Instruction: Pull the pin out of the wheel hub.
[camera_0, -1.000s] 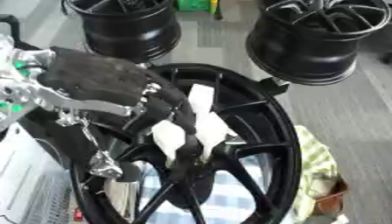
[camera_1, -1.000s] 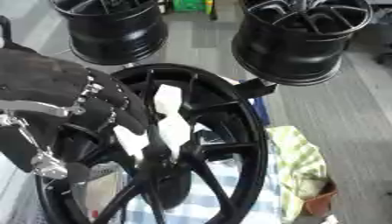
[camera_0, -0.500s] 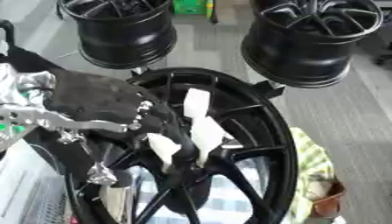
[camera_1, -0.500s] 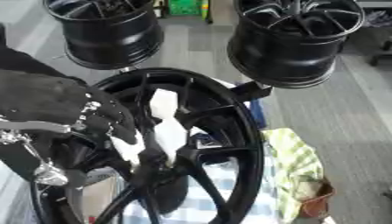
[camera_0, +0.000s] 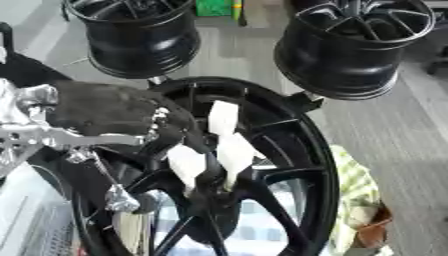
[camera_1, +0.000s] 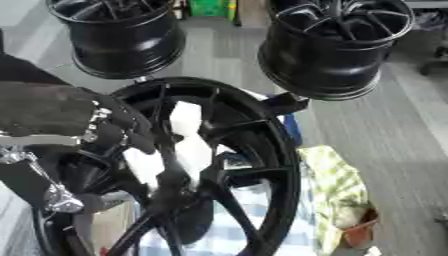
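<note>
A large black spoked wheel (camera_0: 306, 150) lies flat in front of me, its hub (camera_0: 210, 192) near the middle. My left hand (camera_0: 114, 110), black-gloved with dark fingertips (camera_0: 236, 152), reaches in from the left over the spokes. Two white blocks stand on either side of a dark stub at the hub's centre, which I take for the pin; a third white block stands behind them. The pin itself is dark against the hub and mostly hidden by the fingers. My right hand does not show in either view.
Two more black wheels stand at the back, one at the left (camera_0: 136, 35) and one at the right (camera_0: 354, 45). A green checked cloth (camera_0: 354, 185) and a small brown pot (camera_0: 372, 232) lie to the right of the rim. Grey floor runs beyond.
The back of my left hand has sunk a little toward the rim. The white blocks stay at the hub. The view has shifted slightly.
</note>
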